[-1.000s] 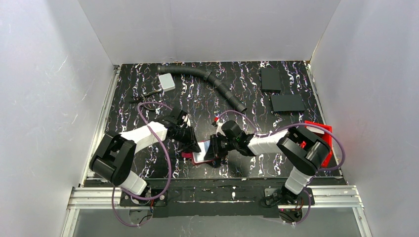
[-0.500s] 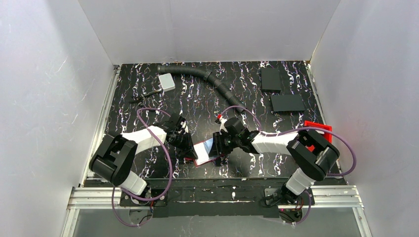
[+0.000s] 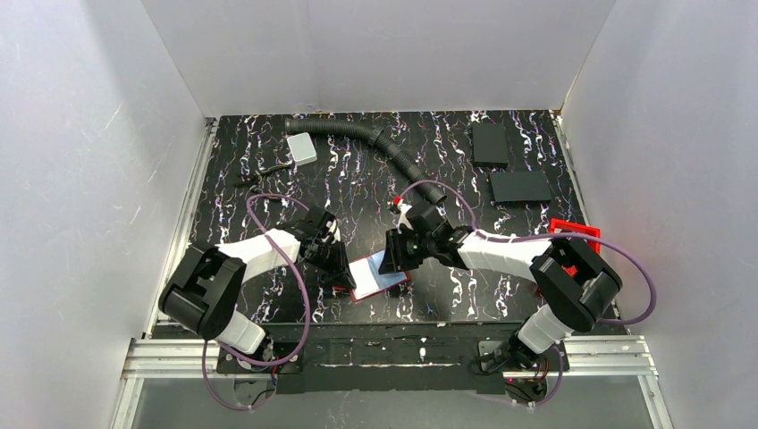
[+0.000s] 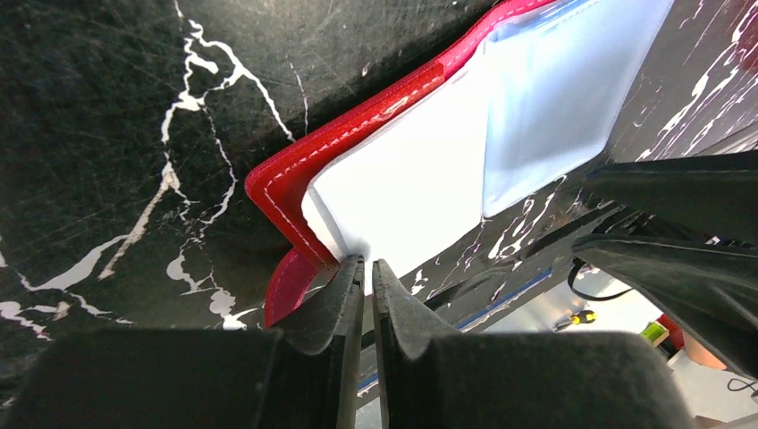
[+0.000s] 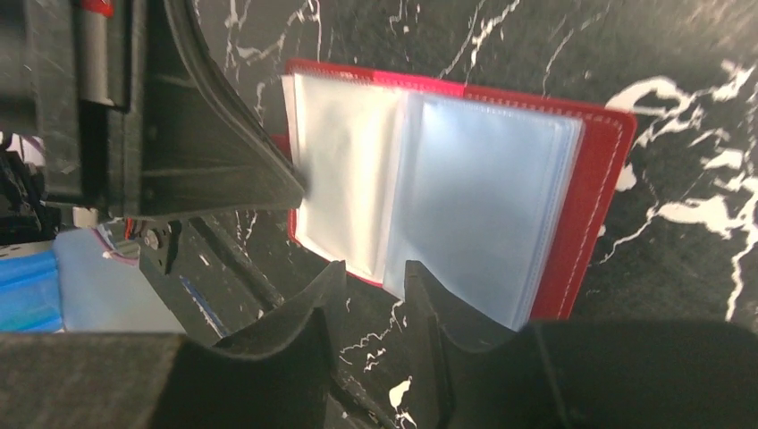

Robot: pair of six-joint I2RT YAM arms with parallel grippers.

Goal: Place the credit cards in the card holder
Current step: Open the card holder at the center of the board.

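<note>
The card holder (image 3: 380, 276) is a red wallet that lies open and flat near the table's front centre, its clear, pale-blue sleeves facing up. It shows in the left wrist view (image 4: 357, 134) and the right wrist view (image 5: 597, 197). My left gripper (image 3: 343, 272) is shut, its tips (image 4: 368, 266) at the wallet's left edge. My right gripper (image 3: 394, 258) hovers just above the wallet's far right part, jaws a little apart and empty (image 5: 375, 273). A small grey-white rectangle (image 3: 302, 147), possibly the credit cards, lies at the far left. I cannot tell if any card sits in the sleeves.
A black corrugated hose (image 3: 384, 147) curves across the far side. Two black flat slabs (image 3: 491, 142) (image 3: 521, 186) lie at the far right. A red bin (image 3: 576, 234) stands at the right edge behind my right arm. A small dark object (image 3: 266, 172) lies at the left.
The wallet went from held up between both grippers to lying open and flat. My right gripper has let go and risen a little above the wallet's right part. My left gripper stays at the wallet's left edge.
</note>
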